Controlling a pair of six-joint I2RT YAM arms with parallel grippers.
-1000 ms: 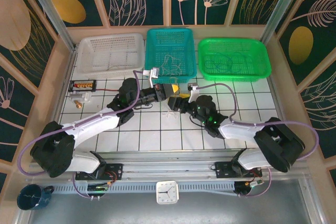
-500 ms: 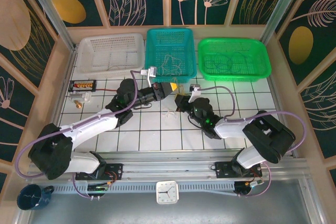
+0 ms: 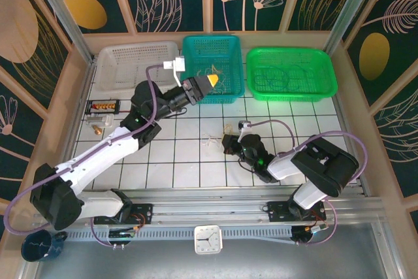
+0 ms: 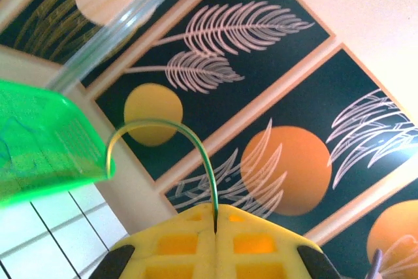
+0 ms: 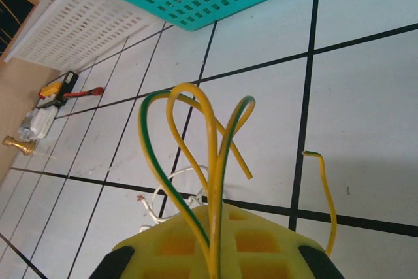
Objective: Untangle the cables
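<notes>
left gripper [image 3: 212, 80] pinches one green-yellow wire [image 4: 157, 121] above the teal basket [image 3: 215, 38] at the tabletop's [image 3: 313, 129] far edge, right gripper [image 3: 226, 142] clamps looped cables [image 5: 213, 155] mid-tabletop beside loose white strands [image 3: 210, 139], so any lift risks dragging those along and retangling.

Your left fingers [image 3: 212, 80], once meeting the right fingers [image 3: 227, 142], have risen apart, a green wire [image 4: 157, 121] clamped between them; the right have closed on yellow-green cables [image 5: 213, 161].
</notes>
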